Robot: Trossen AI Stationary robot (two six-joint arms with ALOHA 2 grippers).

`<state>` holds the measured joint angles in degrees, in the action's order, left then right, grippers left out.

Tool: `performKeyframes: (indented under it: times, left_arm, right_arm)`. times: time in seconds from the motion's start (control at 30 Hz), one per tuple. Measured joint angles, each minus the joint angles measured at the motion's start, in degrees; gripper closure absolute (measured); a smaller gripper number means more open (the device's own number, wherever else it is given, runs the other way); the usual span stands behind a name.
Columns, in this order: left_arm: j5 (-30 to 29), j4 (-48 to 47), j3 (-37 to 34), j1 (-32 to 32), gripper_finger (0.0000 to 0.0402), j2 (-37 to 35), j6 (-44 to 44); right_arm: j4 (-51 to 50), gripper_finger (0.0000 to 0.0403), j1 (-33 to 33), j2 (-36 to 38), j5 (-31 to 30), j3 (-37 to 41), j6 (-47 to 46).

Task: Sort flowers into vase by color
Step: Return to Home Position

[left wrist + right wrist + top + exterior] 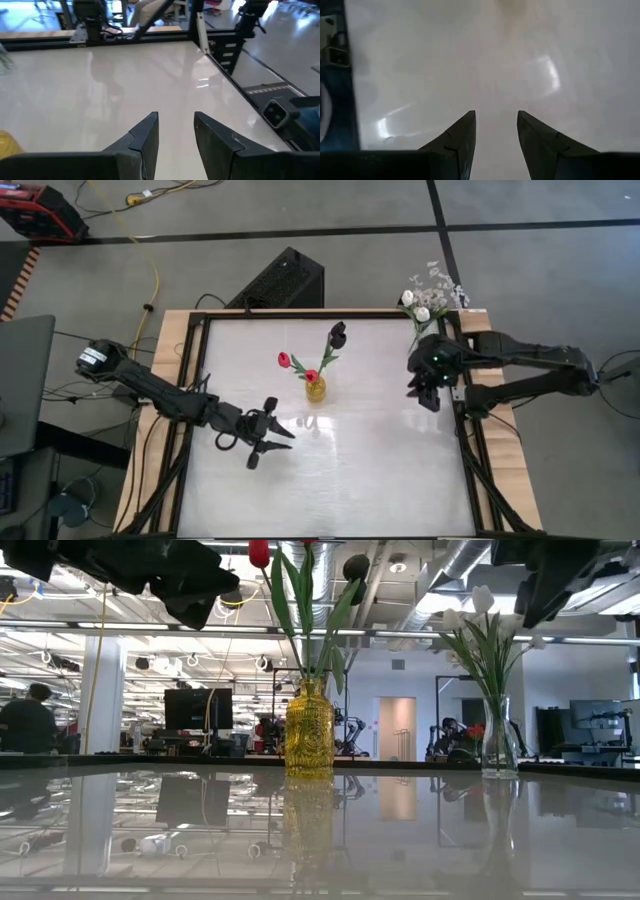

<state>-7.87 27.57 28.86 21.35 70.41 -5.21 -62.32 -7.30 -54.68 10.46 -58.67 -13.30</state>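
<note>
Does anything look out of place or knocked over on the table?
Nothing tipped or spilled. The only oddity: a dark bloom shares the yellow vase with the red flowers, while the clear vase holds white flowers.

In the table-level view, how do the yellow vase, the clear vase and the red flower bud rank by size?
1. Yellow vase, though it may simply stand nearer the camera.
2. Clear vase.
3. Red flower bud, partly cut off by the picture's top edge.

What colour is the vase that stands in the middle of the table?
Yellow glass with a raised pattern; the vase shows best in the low view.
</note>
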Motion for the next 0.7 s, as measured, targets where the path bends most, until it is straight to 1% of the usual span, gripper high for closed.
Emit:
performKeyframes:
  times: [0.1,0.2,0.3,0.43,0.57,0.63,0.7]
  left_arm:
    - [-3.9,0.0,0.0,1.3,0.0290,0.0,1.8]
    - [-8.2,0.2,0.0,3.0,0.0290,0.0,4.9]
    - [-10.5,0.3,0.0,4.3,0.0290,0.0,7.7]
    - [-10.4,0.2,0.0,4.7,0.0290,0.0,11.0]
    - [-10.5,2.1,-1.0,4.6,0.0290,0.0,15.9]
    - [-11.0,5.9,-2.4,4.0,0.0290,-0.3,18.8]
    - [-11.2,9.7,-4.0,2.4,0.0290,-2.0,20.2]
  right_arm:
    - [1.4,0.0232,4.2,0.1,-0.2,0.8,-4.0]
    - [6.7,0.0232,9.7,1.0,-3.8,4.0,-6.7]
    - [17.2,0.0232,15.4,2.0,-9.7,9.1,-7.3]
    - [36.6,0.0232,21.0,1.9,-15.6,18.2,-5.7]
    - [58.8,0.0232,22.4,0.1,-18.1,26.1,0.8]
    - [67.7,0.0232,21.0,-1.1,-18.3,28.2,5.1]
    - [73.4,0.0235,18.5,-2.2,-18.3,28.7,8.6]
